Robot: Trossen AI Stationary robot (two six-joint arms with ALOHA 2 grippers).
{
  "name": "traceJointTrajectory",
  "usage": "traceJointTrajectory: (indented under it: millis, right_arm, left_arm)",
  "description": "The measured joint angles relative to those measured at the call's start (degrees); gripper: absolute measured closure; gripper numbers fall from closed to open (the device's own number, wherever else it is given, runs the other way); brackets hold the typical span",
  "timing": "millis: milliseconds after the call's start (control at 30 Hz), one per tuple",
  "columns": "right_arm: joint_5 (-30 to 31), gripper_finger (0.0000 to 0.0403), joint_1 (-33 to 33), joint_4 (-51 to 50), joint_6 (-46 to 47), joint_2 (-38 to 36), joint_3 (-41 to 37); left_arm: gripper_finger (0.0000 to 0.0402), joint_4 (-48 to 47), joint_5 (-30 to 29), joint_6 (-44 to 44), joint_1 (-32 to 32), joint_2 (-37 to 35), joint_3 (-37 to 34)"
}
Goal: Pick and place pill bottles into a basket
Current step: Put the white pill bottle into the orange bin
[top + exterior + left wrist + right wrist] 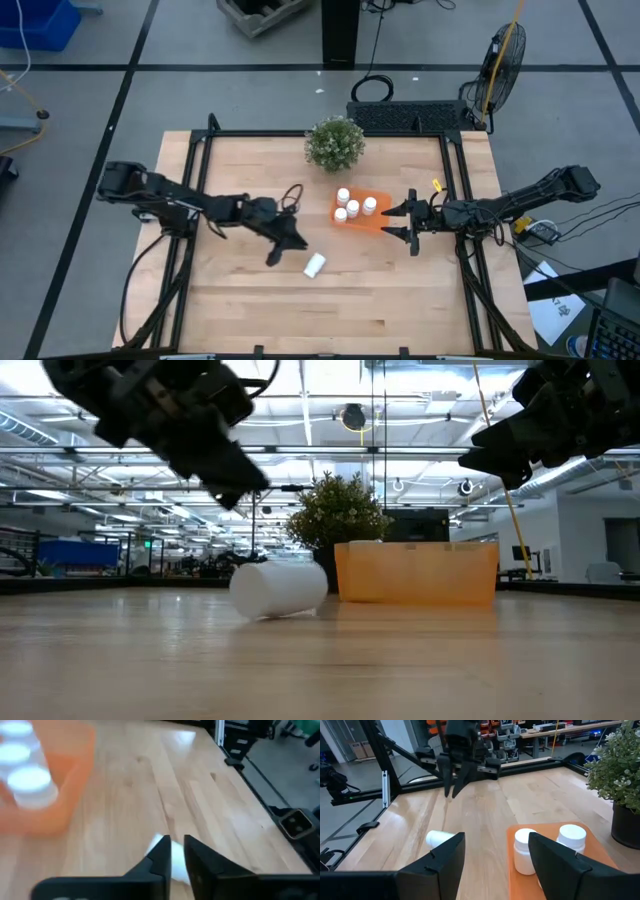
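left tool nearly closed, empty, above fallen bottle; plant behind basket; right tool open.

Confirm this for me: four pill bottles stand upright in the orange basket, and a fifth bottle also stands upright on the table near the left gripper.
Not quite. The fifth bottle lies on its side on the table, as the low view shows. The rest holds: four pill bottles stand upright in the orange basket, and the fallen one is near the left gripper.

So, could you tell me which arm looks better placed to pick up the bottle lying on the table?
Probably the left. The left gripper hangs just beside the fallen bottle, empty, fingers nearly closed. The right gripper waits open across the basket.
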Motion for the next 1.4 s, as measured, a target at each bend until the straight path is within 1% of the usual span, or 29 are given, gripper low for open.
traceJointTrajectory:
  millis: [67, 133, 233, 300, 367, 467, 500, 600, 667, 800, 933, 1033, 1100, 1200, 1333, 1400]
  right_arm:
    - [-0.01, 0.0192, -0.01, 0.00, -0.01, 0.00, 0.00]
    - [0.00, 0.0192, -0.01, 0.00, 0.00, 0.00, 0.00]
    - [0.00, 0.0192, -0.02, -0.02, -0.02, 0.00, 0.00]
    - [0.00, 0.0192, 0.00, 0.06, 0.00, 0.00, -0.02]
    - [-0.02, 0.0192, 0.00, 0.06, 0.00, -0.01, -0.02]
    - [-0.01, 0.0192, -0.02, -0.04, -0.02, 0.00, -0.04]
    - [0.00, 0.0192, -0.01, -0.04, -0.02, 0.00, -0.07]
    - [-0.01, 0.0192, -0.02, -0.02, 0.00, 0.00, -0.07]
    - [0.00, 0.0192, -0.02, -0.02, 0.00, 0.00, -0.06]
    - [0.00, 0.0192, -0.02, -0.02, -0.02, 0.00, -0.05]
    - [-0.01, 0.0192, 0.00, -0.02, -0.01, 0.00, -0.05]
    - [-0.01, 0.0192, -0.01, -0.02, 0.00, 0.00, -0.06]
    - [-0.01, 0.0192, 0.00, -0.02, -0.01, 0.00, -0.04]
    - [0.00, 0.0192, 0.00, 0.04, -0.44, 0.00, -0.06]
    - [0.02, 0.0192, -0.02, 0.46, -5.85, -0.04, -0.06]
    - [0.00, 0.0192, -0.02, 0.94, -5.59, 0.00, -0.07]
  left_arm:
    - [0.0323, -0.48, -0.68, -0.97, -1.28, -2.48, -2.70]
    - [0.0291, 1.18, -3.93, -1.59, -3.48, -3.56, -4.98]
    - [0.0232, 4.62, -13.83, -6.88, -6.66, -4.08, -8.00]
    - [0.0189, 4.81, -20.58, -10.88, -8.35, -3.99, -8.82]
    - [0.0148, 4.49, -23.98, -13.45, -9.17, -3.62, -8.90]
    - [0.0095, 4.54, -24.68, -13.27, -9.78, -4.62, -8.90]
    - [0.0080, 5.14, -24.02, -13.29, -10.02, -4.75, -8.85]
    - [0.0047, 6.07, -23.14, -17.73, -10.33, -4.63, -8.81]
    - [0.0035, 6.96, -23.47, -21.26, -10.39, -4.68, -8.81]
    - [0.0029, 5.56, -22.51, -23.44, -11.99, -4.60, -8.84]
    - [0.0046, 4.09, -29.52, -24.45, -14.41, -4.35, -8.80]
    - [0.0066, 0.24, -35.70, -26.93, -14.69, -4.06, -8.81]
    - [0.0080, -3.09, -37.83, -27.88, -14.00, -3.96, -8.79]
    - [0.0103, -7.30, -38.18, -30.12, -12.55, -3.07, -8.91]
    - [0.0129, -4.56, -35.09, -29.74, -11.75, -1.67, -8.81]
    - [0.0137, -3.85, -33.89, -30.37, -11.69, -0.66, -8.81]
